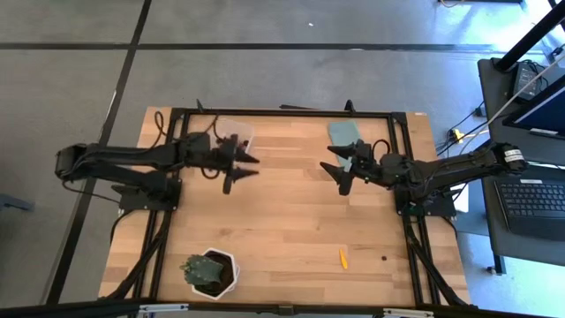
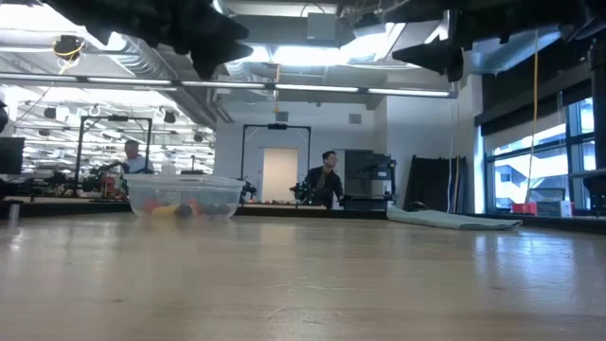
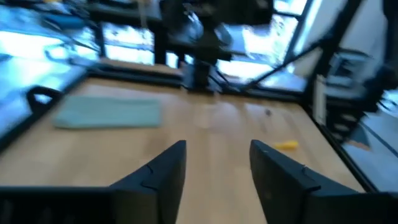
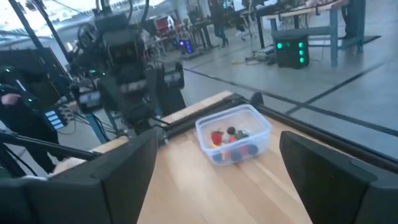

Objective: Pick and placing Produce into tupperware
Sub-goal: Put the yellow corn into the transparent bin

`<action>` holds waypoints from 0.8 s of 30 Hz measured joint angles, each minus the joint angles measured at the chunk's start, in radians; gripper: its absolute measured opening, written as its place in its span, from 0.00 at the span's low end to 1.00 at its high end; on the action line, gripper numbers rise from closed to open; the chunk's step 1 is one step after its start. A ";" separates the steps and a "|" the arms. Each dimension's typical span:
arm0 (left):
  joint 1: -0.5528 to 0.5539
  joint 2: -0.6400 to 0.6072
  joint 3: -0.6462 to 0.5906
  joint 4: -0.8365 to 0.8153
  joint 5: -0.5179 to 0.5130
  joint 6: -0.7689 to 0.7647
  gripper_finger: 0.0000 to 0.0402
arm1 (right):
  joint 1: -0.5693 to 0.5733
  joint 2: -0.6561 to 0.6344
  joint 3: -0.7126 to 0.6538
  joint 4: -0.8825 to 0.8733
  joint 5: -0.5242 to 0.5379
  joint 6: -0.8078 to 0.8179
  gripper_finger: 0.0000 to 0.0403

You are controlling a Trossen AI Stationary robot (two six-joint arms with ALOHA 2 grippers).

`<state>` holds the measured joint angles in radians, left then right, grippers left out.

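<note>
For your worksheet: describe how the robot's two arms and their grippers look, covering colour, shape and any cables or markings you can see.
Both arms are dark, nearly black, built of jointed segments. The left gripper and right gripper each end in two tapered, pointed fingers; close up, the fingers are broad, matte, wedge-shaped plates. Black cables loop along each arm near its base. The right arm carries a pale band near its outer joint. No other markings are legible.

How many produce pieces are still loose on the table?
2: a yellow-orange piece near the front edge and a tiny dark piece beside it. Others may hide under the arms.
</note>
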<state>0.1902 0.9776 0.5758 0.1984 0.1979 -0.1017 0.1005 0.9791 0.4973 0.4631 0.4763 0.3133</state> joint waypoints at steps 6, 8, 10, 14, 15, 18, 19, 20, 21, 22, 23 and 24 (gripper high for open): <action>-0.109 0.098 0.000 0.045 -0.082 -0.055 0.55 | 0.001 0.002 0.041 -0.042 -0.024 -0.079 0.84; -0.130 0.133 0.000 0.079 -0.097 -0.058 0.56 | 0.001 0.002 0.143 -0.168 -0.026 -0.132 0.84; -0.142 0.163 0.000 0.113 -0.103 -0.046 0.57 | 0.001 0.016 0.290 -0.396 -0.025 -0.153 0.84; -0.148 0.215 0.000 0.188 -0.109 -0.012 0.56 | 0.001 0.094 0.585 -0.894 -0.021 -0.022 0.84; -0.148 0.225 0.000 0.200 -0.109 -0.002 0.56 | 0.001 0.113 0.648 -0.996 -0.037 0.051 0.84; -0.148 0.242 0.000 0.216 -0.109 0.003 0.55 | 0.004 0.173 0.796 -1.285 -0.150 0.317 0.84; -0.148 0.243 0.000 0.213 -0.109 0.004 0.56 | 0.013 0.193 0.825 -1.359 -0.192 0.410 0.84; -0.148 0.243 0.000 0.210 -0.109 0.004 0.56 | 0.030 0.212 0.847 -1.415 -0.229 0.497 0.84; -0.147 0.243 0.000 0.210 -0.109 0.004 0.56 | 0.051 0.229 0.859 -1.451 -0.253 0.567 0.84; -0.147 0.243 0.000 0.210 -0.110 0.004 0.56 | 0.077 0.246 0.866 -1.477 -0.273 0.627 0.84; -0.147 0.243 0.000 0.210 -0.120 0.008 0.56 | 0.103 0.262 0.866 -1.497 -0.288 0.682 0.84; -0.147 0.243 0.000 0.210 -0.135 0.014 0.56 | 0.131 0.281 0.867 -1.522 -0.299 0.732 0.84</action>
<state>0.0433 1.2201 0.5758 0.4084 0.0633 -0.0874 0.2319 1.2605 1.3640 -1.0586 0.1778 1.0455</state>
